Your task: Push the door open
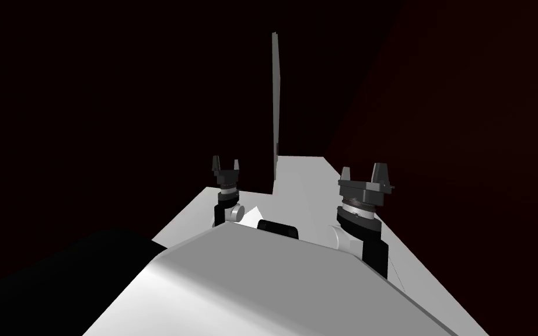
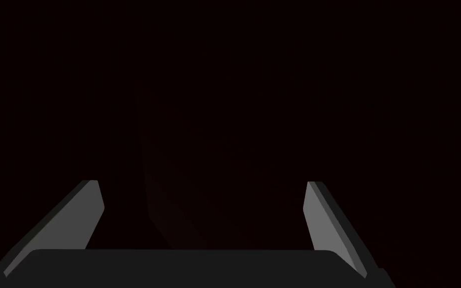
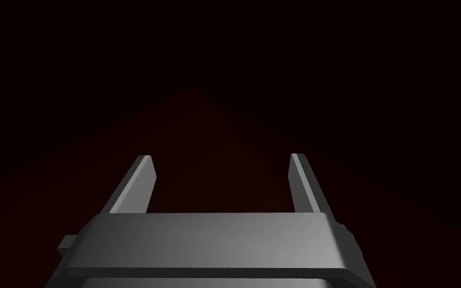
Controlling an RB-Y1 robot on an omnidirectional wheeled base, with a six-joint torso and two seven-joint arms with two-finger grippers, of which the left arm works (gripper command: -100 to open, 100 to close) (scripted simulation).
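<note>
While facing the door (image 1: 275, 99), seen edge-on as a thin grey upright slab straight ahead: judged already swung well off its frame, hinge side not readable. Left hand (image 1: 226, 161) just left of the door's near bottom corner, not touching it, fingers (image 2: 92, 210) spread wide, holding nothing. Right hand (image 1: 362, 169) on the door's other side and farther from it, equally wide open and empty, aimed at a dim dark red surface. Light grey floor (image 1: 303, 175) alongside the door's right face, dark red wall (image 1: 437, 116) beyond that.

Likely step: finish the swing. Advice:
- Make contact with the flat outer side of a finger or the hand's body, not fingertips end-on.
- Press the door's face far from the hinge, with low force.
- Follow the arc with base and arm together.
- Avoid trapping the door's thin edge between the fingers.

Left hand nearest the door, so probably the one to use.
</note>
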